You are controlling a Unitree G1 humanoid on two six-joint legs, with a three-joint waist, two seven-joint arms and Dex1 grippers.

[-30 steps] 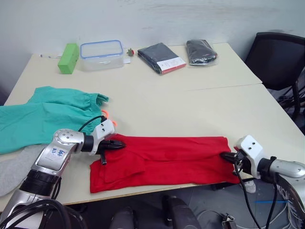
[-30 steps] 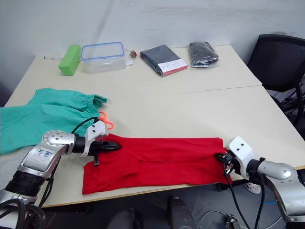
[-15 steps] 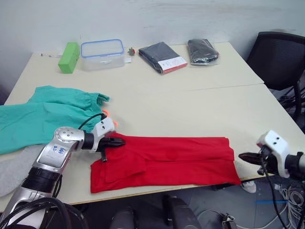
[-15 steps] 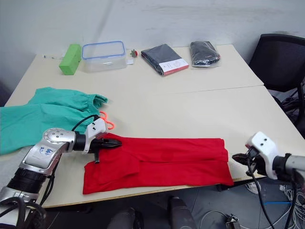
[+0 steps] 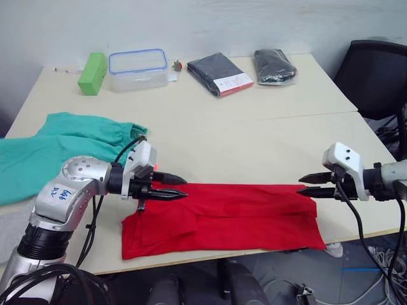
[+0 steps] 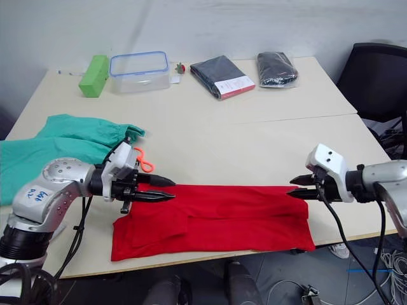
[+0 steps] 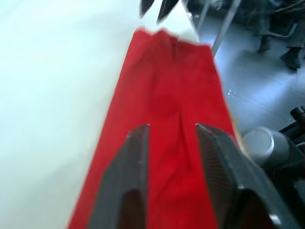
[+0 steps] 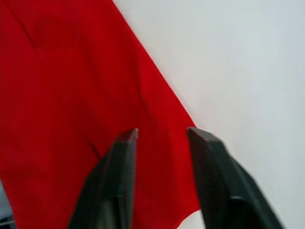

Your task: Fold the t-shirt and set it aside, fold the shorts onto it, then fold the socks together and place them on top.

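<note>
We see the t-shirt [image 5: 222,213] lying flat along the near edge of the table [image 5: 254,136], folded into a long red band, with one sleeve end doubled over at the robot's left. The left gripper [image 5: 180,187] hovers just above that left end, its two black fingers spread apart and holding nothing. The right gripper [image 5: 303,184] hovers at the band's right end, fingers likewise parted and empty. The shorts [image 5: 57,152] lie spread at the table's left edge, their orange drawstring [image 6: 144,163] just behind the left gripper. A patch of grey fabric, which we take for the socks [image 5: 7,222], lies near the left corner. Along the far side stand a green box [image 5: 93,65], a clear lidded container [image 5: 137,70] and two packaged dark garments [image 5: 219,74].
</note>
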